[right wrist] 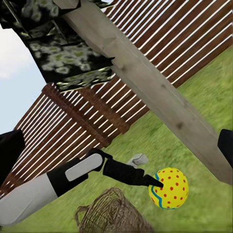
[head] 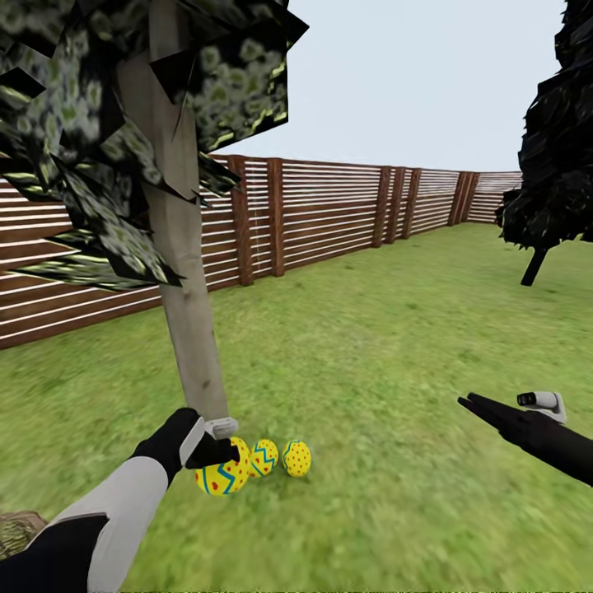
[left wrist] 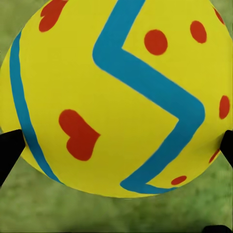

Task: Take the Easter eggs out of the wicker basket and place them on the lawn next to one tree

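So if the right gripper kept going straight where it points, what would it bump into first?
Probably the egg held by the left gripper, or the tree trunk just beyond. The right gripper points toward both across open lawn; depth is hard to judge.

The left arm (head: pixel 107 511) is built in sections: a black upper segment nearest the body, then a smooth light-grey forearm shell, then a black, rounded wrist housing. A pale grey panel sits on the side of that wrist, and a small light-grey cylindrical module juts out beside it. The left end effector (head: pixel 216 455) is matte black with slim, tapering fingers (left wrist: pixel 9 150) that show as plain dark wedges without markings. The right arm (head: pixel 560 445) is black along its visible length, and it carries a small light-grey camera-like pod with a dark lens face on top. The right end effector (head: pixel 478 403) is black, long and narrowing to a point. No cables or screws can be made out.
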You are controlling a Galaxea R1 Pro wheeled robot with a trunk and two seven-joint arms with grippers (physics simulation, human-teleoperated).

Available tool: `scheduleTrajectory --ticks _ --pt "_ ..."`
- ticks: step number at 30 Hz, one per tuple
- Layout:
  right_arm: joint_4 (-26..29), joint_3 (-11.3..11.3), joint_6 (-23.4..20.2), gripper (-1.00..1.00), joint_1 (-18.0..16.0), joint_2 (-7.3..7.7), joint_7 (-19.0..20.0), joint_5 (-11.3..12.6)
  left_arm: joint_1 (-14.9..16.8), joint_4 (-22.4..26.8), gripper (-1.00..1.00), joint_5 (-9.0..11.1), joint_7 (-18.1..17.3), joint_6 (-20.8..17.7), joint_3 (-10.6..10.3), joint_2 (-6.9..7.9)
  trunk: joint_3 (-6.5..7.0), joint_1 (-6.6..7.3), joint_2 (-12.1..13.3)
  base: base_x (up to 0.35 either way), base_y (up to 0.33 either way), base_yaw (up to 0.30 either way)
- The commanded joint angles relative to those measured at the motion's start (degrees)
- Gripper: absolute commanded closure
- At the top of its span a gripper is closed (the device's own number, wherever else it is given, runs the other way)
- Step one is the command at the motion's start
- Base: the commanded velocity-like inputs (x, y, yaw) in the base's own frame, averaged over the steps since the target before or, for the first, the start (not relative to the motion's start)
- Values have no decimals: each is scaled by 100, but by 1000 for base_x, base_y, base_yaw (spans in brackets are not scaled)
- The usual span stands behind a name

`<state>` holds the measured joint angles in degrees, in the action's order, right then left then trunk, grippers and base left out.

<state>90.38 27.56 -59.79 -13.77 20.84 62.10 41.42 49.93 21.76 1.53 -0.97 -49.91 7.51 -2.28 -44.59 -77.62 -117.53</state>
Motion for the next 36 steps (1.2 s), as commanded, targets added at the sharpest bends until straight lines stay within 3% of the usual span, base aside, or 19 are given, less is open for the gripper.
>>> scheduleTrajectory --ticks 1,6,22,36 --pt "-1 -13 -21 -100 -4 0 23 -11 4 6 100 13 12 -1 30 -2 -13 1 -3 0 0 0" --pt "4 -37 -21 -100 -4 -1 23 -4 8 -1 100 14 19 173 39 7 -46 1 -3 0 0 0" --pt "-11 39 -21 -100 -5 2 75 50 0 -6 100 -17 26 788 40 34 -362 -351 -644 0 0 0" --pt "-12 39 -21 -100 -5 -1 74 41 -7 4 100 -5 26 819 22 29 -362 -351 -644 30 -9 75"
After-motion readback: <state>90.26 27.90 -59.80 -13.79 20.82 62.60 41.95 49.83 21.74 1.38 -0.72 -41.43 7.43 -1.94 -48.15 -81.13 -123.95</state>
